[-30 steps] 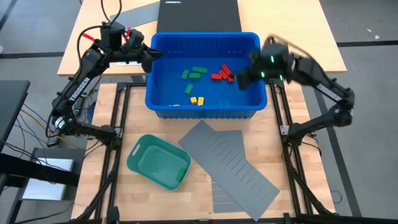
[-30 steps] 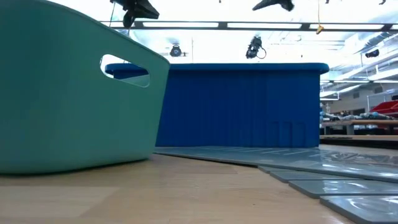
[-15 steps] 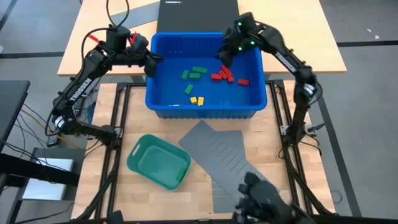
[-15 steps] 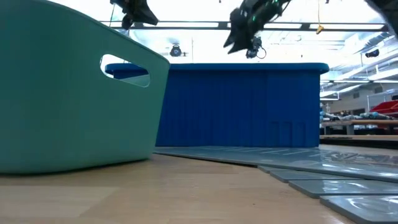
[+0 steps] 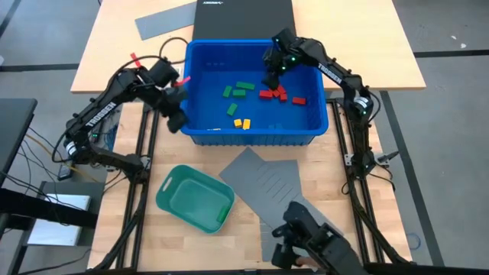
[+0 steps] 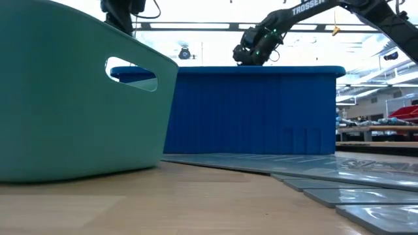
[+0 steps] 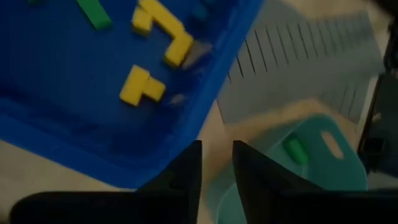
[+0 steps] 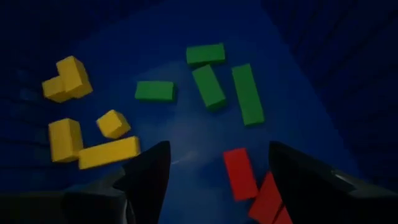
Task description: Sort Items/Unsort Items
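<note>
The items lie on the floor of a blue bin [image 5: 252,136]: green blocks [image 5: 238,90], red blocks [image 5: 276,93] and yellow blocks [image 5: 241,122]. One green block [image 7: 294,149] lies in the teal tray [image 5: 195,200]. My right gripper [image 5: 270,79] is open inside the bin, just above the red blocks [image 8: 239,173], touching nothing. My left gripper [image 5: 176,118] hangs outside the bin's near left corner; its fingers [image 7: 186,171] stand close together with a narrow gap [image 7: 216,163] and nothing between them.
The grey slotted divider sheet [image 5: 284,200] lies on the table in front of the bin, beside the teal tray. A dark shape [image 5: 313,244] shows at the table's near edge. The bin's walls [image 6: 255,111] rise around the blocks.
My right gripper has swung from the bin's right side to its far side and come down into the bin over the red blocks. My left gripper has gone from the bin's far left corner toward the table's near edge, along the bin's left wall.
</note>
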{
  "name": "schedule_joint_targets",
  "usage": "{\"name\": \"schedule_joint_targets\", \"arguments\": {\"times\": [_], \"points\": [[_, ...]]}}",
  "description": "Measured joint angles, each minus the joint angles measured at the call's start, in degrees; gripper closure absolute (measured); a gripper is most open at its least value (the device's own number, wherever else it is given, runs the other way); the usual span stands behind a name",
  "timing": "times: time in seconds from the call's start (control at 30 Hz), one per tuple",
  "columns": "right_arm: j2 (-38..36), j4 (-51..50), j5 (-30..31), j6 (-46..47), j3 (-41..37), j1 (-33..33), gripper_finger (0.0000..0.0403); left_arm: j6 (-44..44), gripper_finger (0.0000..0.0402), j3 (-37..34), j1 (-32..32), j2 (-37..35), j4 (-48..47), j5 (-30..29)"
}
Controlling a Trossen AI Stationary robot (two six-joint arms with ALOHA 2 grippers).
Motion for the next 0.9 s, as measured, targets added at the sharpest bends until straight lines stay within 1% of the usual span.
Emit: {"name": "schedule_joint_targets", "arguments": {"times": [0.1,0.23,0.33,0.43,0.63,0.73,0.83,0.9], "points": [[2.8,-0.2,0.7,-2.3,0.0,-0.5,0.0129,-0.1,0.0288,0.0,-2.1,0.0,-1.9,-1.9],[7.6,-0.4,1.1,-6.7,-0.1,-1.6,0.0132,-0.2,0.0270,0.0,-3.5,0.0,-2.0,-3.0],[10.6,0.2,2.5,-7.4,-0.1,-2.3,0.0136,-0.7,0.0263,0.0,-4.0,0.0,-2.0,-3.4],[12.9,0.4,2.6,-7.5,-0.1,-2.9,0.0139,-1.8,0.0261,0.0,-4.3,0.0,-2.1,-3.4],[15.3,0.5,2.7,-7.9,-0.1,-3.8,0.0143,-1.9,0.0260,0.0,-4.3,0.0,-3.8,-3.4],[15.2,2.9,2.5,-9.1,-1.1,-4.0,0.0142,-2.0,0.0260,0.0,-4.3,0.0,-4.2,-3.4],[15.2,2.8,2.1,-10.0,-1.8,-4.0,0.0143,-1.9,0.0260,0.0,-4.3,0.0,-4.7,-3.4],[15.2,3.9,0.9,-10.1,-3.0,-4.0,0.0144,-1.9,0.0260,0.0,-4.3,0.0,-5.0,-3.3]]}}
